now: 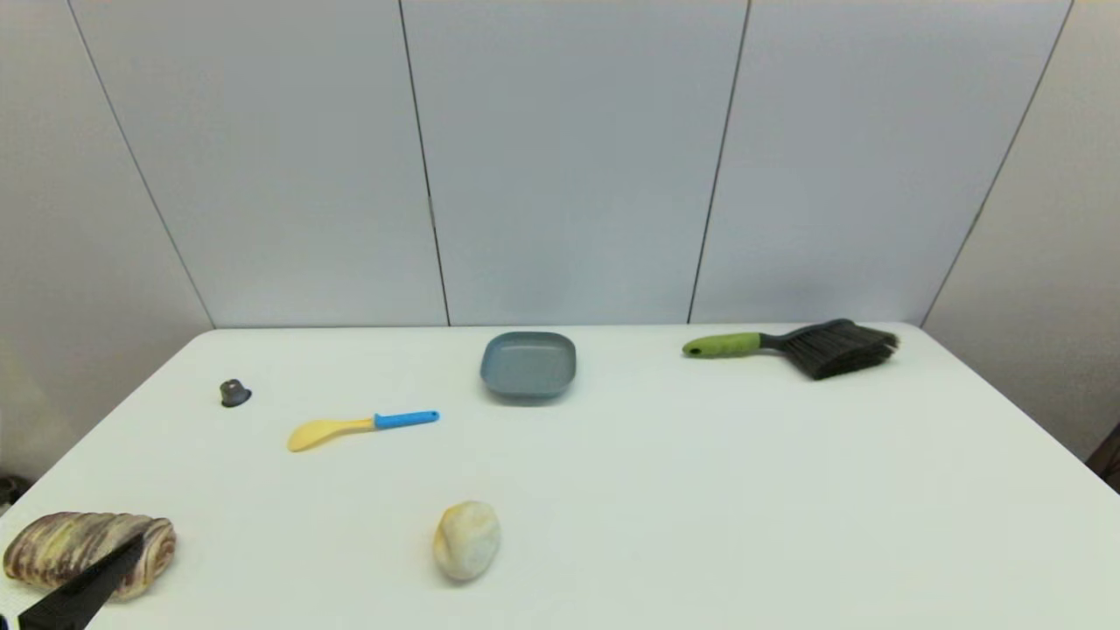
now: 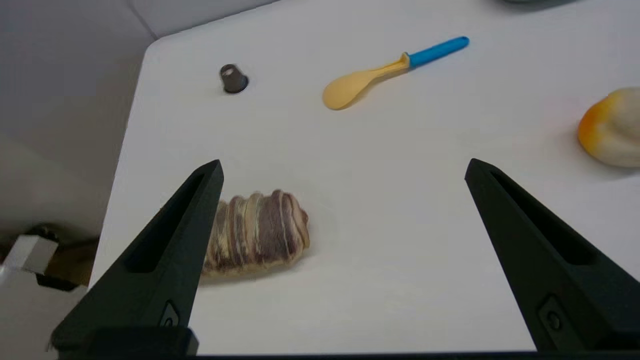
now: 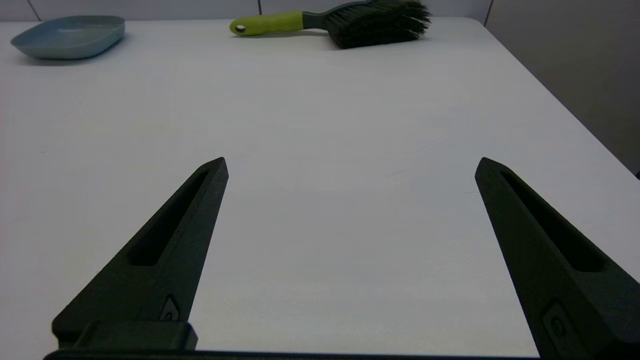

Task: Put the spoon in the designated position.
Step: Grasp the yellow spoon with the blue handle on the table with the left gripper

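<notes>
Black and wedge-shaped, the left gripper [image 2: 342, 167] shows only as one finger in the lower left corner of the head view, its fingers spread wide with nothing between them, hanging over the striped bread roll [image 1: 87, 547], moving at the near edge. The right gripper [image 3: 350, 165] is out of the head view; its own camera shows it gaping and empty above bare white table [image 1: 787, 507]. Just left of the lower middle lies a pale bun with an orange patch [image 1: 466, 540]. Left of centre the spoon [image 1: 360, 427] lies flat, yellow bowl toward frame left, blue handle toward the middle, untouched and free to be picked. A small dark knob [image 1: 234, 393] sits beyond it to the left. Farthest back stand a grey-blue dish [image 1: 528, 365] at centre and a green-handled brush [image 1: 792, 346] upper right. No mark shows the designated position.
</notes>
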You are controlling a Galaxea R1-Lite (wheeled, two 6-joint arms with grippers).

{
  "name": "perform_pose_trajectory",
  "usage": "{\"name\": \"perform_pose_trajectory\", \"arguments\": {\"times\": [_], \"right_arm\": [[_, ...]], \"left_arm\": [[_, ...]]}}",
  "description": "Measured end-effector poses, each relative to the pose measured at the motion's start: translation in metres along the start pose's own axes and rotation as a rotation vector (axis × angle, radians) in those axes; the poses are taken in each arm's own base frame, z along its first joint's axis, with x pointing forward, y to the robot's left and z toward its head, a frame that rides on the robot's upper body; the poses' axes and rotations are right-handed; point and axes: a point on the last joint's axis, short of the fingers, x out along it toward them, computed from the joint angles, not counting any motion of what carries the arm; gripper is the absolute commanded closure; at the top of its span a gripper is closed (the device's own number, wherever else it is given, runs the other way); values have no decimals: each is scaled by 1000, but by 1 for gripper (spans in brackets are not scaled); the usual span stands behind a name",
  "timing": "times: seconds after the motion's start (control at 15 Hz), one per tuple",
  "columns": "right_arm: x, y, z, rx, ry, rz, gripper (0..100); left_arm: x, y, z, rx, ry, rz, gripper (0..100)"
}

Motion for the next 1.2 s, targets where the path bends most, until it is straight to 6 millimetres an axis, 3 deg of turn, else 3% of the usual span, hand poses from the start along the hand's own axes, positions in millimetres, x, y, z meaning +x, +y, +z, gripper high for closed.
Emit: {"name": "perform_pose_trajectory", "arguments": {"times": [0.27,0.6,0.8,1.2], "right_arm": [[0,0,0,0,0,0,0],[0,0,0,0,0,0,0],[0,0,0,0,0,0,0],[0,0,0,0,0,0,0]], "left_arm": [[29,4,26,39,49,-122,0],[65,4,30,35,177,-172,0],[92,8,43,34,220,-188,0],[173,20,74,169,220,-360,0]]}}
